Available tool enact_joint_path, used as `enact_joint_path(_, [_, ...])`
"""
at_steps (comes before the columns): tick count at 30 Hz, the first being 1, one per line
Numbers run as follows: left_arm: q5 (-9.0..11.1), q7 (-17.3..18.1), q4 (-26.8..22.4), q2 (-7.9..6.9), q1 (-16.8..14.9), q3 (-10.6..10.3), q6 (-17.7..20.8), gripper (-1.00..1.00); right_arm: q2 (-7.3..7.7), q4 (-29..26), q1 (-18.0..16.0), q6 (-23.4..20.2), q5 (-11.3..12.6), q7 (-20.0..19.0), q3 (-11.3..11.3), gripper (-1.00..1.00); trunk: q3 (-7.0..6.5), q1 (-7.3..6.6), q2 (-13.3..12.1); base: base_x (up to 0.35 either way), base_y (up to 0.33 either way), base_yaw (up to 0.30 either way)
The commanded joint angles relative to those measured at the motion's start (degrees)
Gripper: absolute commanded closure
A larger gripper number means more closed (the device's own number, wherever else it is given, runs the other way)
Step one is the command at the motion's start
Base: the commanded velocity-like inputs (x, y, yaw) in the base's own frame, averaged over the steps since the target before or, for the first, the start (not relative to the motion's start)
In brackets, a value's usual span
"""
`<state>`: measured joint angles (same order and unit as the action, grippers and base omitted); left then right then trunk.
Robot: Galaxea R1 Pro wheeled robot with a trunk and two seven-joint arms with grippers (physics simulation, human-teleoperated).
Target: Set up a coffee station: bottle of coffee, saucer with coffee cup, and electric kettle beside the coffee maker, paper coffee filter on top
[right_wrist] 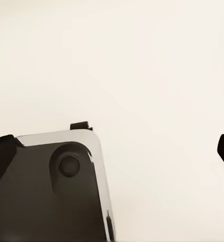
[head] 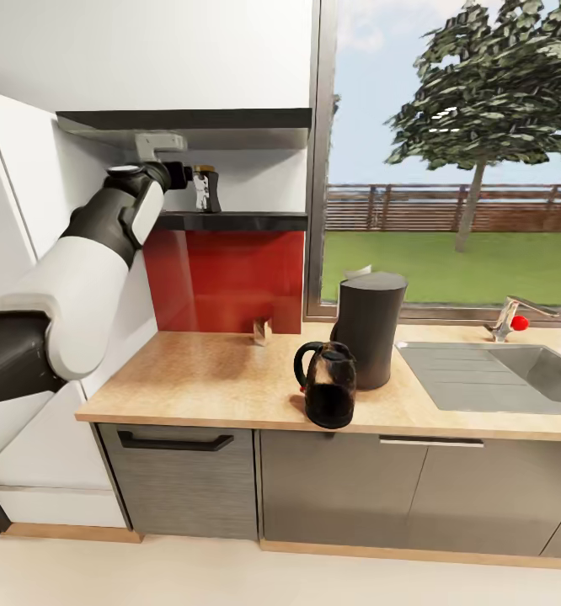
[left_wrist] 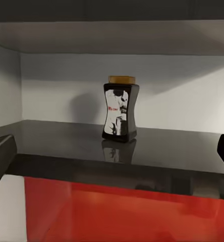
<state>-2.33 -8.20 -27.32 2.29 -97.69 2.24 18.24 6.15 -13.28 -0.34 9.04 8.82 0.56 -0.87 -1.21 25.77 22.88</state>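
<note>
The bottle of coffee, dark with a yellow cap and white label, stands upright on the black kitchen shelf. My left gripper is raised to shelf height just left of it. In the left wrist view the bottle of coffee stands ahead between the wide-apart fingertips; the left gripper is open and empty. On the countertop the coffee maker stands with the electric kettle just in front of it. An off-white piece, seemingly the paper coffee filter, shows at its top. My right gripper is open and empty.
A small tan object sits on the counter by the red backsplash. The steel sink and faucet lie right of the coffee maker. A cabinet overhang roofs the shelf. The right wrist view looks at pale floor and a dark robot part.
</note>
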Motion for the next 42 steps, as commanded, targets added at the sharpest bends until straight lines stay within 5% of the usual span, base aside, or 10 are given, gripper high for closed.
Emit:
enact_joint_path(1, [-0.3, -0.2, 1.1, 0.03, -0.1, 0.3, -1.0, -1.0, 0.14, 0.1, 0.0, 0.2, 0.3, 0.0, -0.4, -1.0, 0.02, 0.02, 0.0, 0.0, 0.0, 0.0])
enact_joint_path(7, [-0.5, -0.6, 5.0, -0.04, -0.2, 0.5, -5.9, -1.0, 0.18, 0.3, 0.0, 0.2, 0.3, 0.0, -1.0, -1.0, 0.02, 0.02, 0.0, 0.0, 0.0, 0.0])
enact_joint_path(30, [-0.5, -0.8, 4.4, -0.47, 0.7, 0.8, -6.5, -1.0, 0.25, 0.7, 0.0, 0.1, 0.2, 0.0, -1.0, -1.0, 0.02, 0.02, 0.0, 0.0, 0.0, 0.0])
enact_joint_path(37, [-0.5, -0.8, 4.3, -0.6, 0.7, 0.7, -6.5, -1.0, 0.48, 9.6, 0.0, 0.0, -0.2, 0.0, -0.5, -1.0, 0.02, 0.02, 0.0, 0.0, 0.0, 0.0])
enact_joint_path(42, [-0.4, -0.8, 4.3, -0.61, 0.7, 0.7, -6.5, -1.0, 0.15, 11.5, 0.0, 0.0, -3.0, 0.0, 1.8, -1.0, 0.02, 0.02, 0.0, 0.078, 0.0, 0.0])
